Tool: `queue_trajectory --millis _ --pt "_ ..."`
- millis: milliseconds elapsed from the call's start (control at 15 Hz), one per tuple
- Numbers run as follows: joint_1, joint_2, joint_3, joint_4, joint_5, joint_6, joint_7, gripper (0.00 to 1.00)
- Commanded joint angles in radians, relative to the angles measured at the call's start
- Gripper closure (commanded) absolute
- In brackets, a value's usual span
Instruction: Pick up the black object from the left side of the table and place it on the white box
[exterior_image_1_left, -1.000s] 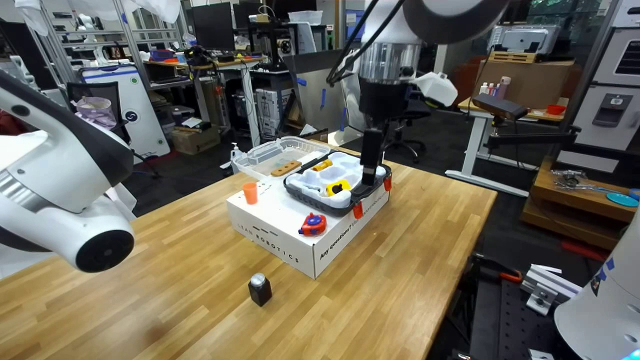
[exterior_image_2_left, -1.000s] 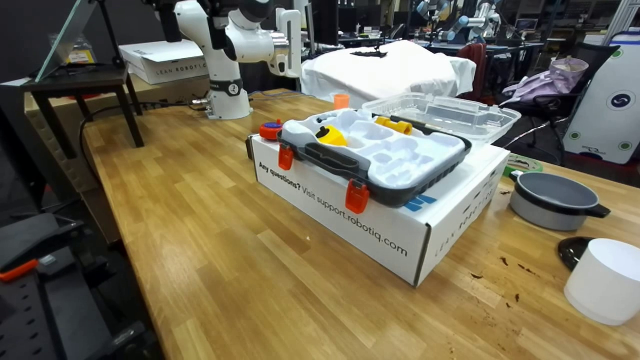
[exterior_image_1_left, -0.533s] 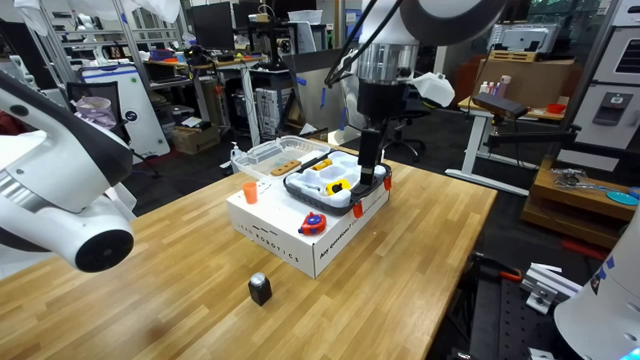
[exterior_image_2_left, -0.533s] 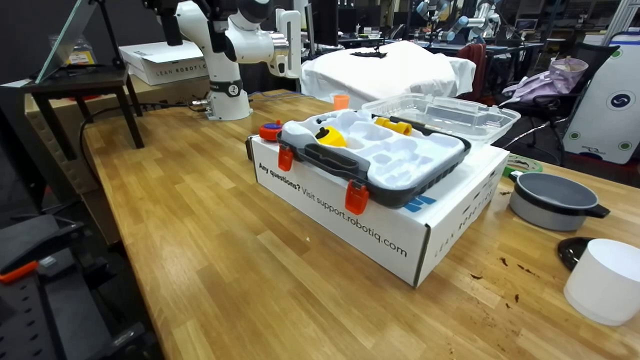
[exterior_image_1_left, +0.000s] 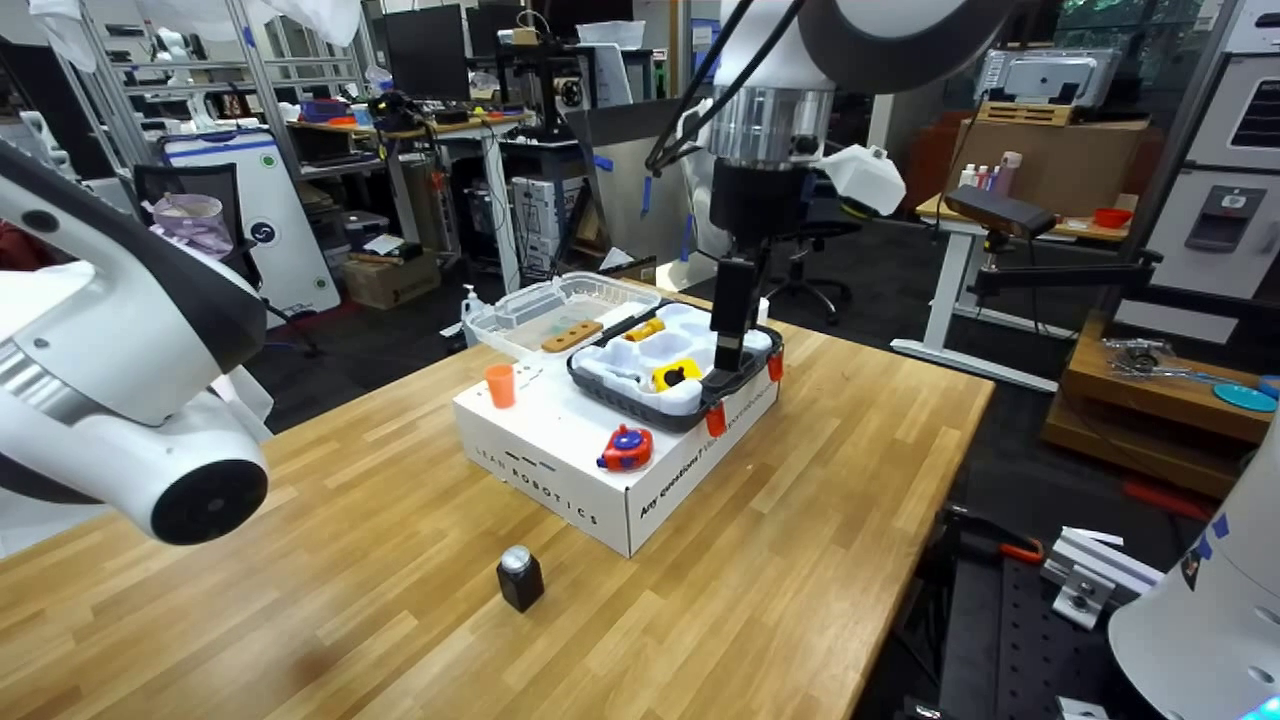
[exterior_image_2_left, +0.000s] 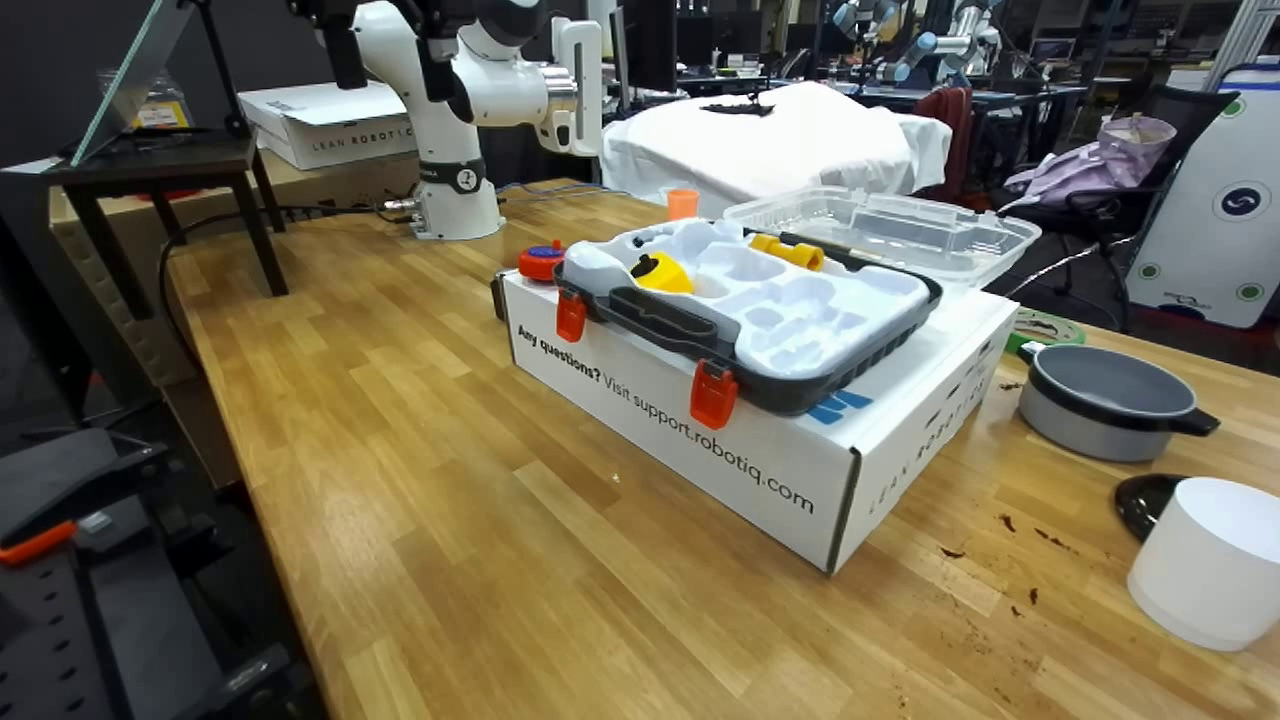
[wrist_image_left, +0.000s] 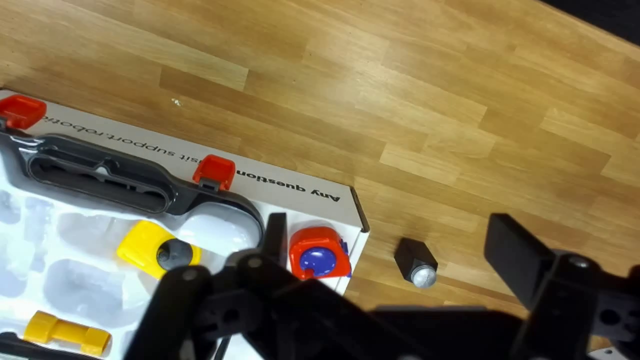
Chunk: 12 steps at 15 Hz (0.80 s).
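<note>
The black object (exterior_image_1_left: 520, 580), a small block with a silvery round cap, stands upright on the wooden table (exterior_image_1_left: 360, 560), a short way off a corner of the white box (exterior_image_1_left: 545, 490). High above the table, my gripper (exterior_image_2_left: 393, 88) hangs open and holds nothing. In the wrist view the black object (wrist_image_left: 414, 257) appears below, within the wide gap of the gripper (wrist_image_left: 387, 235); nothing touches it. One finger (exterior_image_1_left: 733, 310) overlaps the case on the box in an exterior view. The white box (exterior_image_2_left: 680, 440) lies flat with its printed sides showing.
On the box sit an open black-edged case (exterior_image_2_left: 800, 360) with yellow toy parts, a red tape measure (exterior_image_1_left: 627, 448), an orange cup (exterior_image_1_left: 500, 385) and a clear lid (exterior_image_1_left: 570, 305). A second white arm (exterior_image_1_left: 130, 380) reaches over the table. A grey pot (exterior_image_2_left: 1105, 400) and white cup (exterior_image_2_left: 1205, 560) stand beyond.
My gripper has drifted slightly, leftward in an exterior view, and stays open. The black object, the box and the things on it have not moved.
</note>
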Motion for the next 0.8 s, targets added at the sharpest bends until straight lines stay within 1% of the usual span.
queue_trajectory --millis 0,133,400,533,733 --pt "0.004 0.026 0.045 0.041 -0.034 0.044 0.052 0.0" --pt "0.01 0.061 0.083 0.076 -0.07 0.076 0.088 0.0" --pt "0.025 0.172 0.16 0.161 -0.161 0.109 0.185 0.0" --pt "0.032 0.238 0.181 0.208 -0.198 0.108 0.23 0.0" --pt "0.043 0.314 0.183 0.273 -0.193 0.092 0.259 0.0"
